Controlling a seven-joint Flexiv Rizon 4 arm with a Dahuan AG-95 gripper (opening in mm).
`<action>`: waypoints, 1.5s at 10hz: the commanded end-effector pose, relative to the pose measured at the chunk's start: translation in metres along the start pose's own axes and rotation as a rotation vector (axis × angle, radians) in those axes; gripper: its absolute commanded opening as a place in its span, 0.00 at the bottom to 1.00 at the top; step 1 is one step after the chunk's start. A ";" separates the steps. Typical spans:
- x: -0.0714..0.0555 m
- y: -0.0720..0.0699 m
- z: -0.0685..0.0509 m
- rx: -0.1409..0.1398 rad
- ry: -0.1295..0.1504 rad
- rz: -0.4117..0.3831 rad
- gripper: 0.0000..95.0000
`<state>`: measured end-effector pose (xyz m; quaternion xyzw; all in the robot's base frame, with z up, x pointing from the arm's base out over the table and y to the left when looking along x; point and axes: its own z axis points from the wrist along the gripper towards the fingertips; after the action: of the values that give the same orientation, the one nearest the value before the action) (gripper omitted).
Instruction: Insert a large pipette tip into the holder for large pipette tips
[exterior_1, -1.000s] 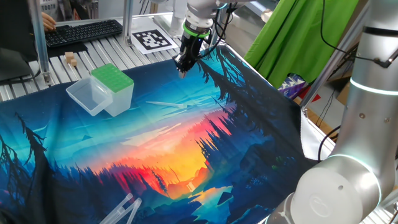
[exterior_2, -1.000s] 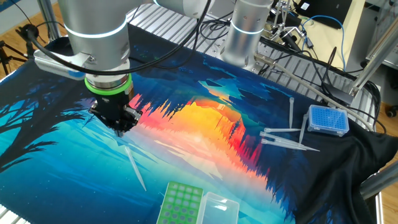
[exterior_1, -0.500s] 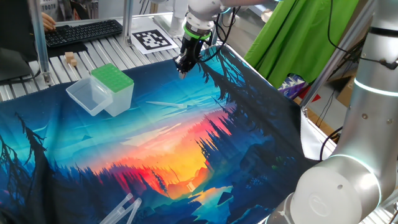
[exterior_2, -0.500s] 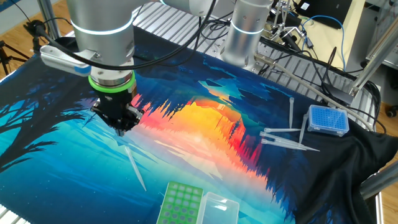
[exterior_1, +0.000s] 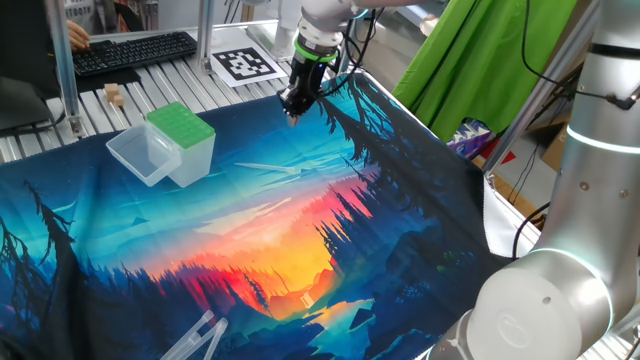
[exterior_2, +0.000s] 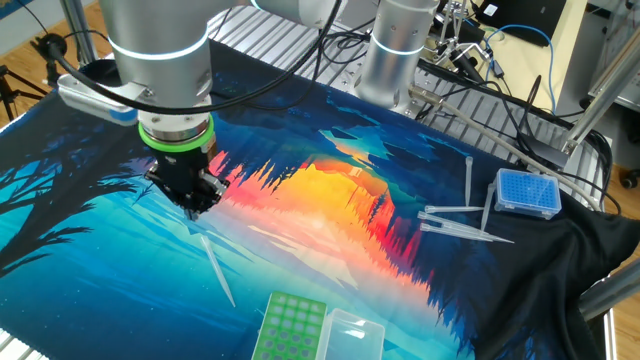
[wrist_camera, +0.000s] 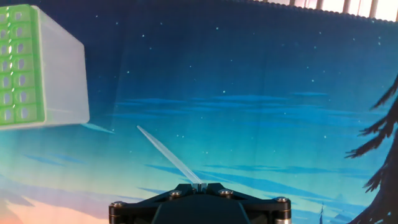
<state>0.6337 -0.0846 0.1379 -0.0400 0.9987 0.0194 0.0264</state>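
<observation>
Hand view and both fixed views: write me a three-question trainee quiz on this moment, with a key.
1. True or false: the clear lid of the holder for large pipette tips is shut over its green top.
2. In the hand view, the large pipette tip runs from the gripper toward which corner? A) upper left, toward the holder B) upper right C) lower right
3. Fill in: in the other fixed view, the small box beside the loose tips has a ____ top.

Key: 1 false, the lid is swung open beside the box. 2 A. 3 blue.
</observation>
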 end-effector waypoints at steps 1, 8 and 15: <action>0.001 -0.002 0.001 -0.006 -0.025 0.723 0.00; 0.001 -0.002 0.001 -0.012 -0.027 1.283 0.00; 0.000 0.001 0.004 -0.016 -0.030 1.976 0.00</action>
<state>0.6338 -0.0851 0.1356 0.6674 0.7435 0.0386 0.0169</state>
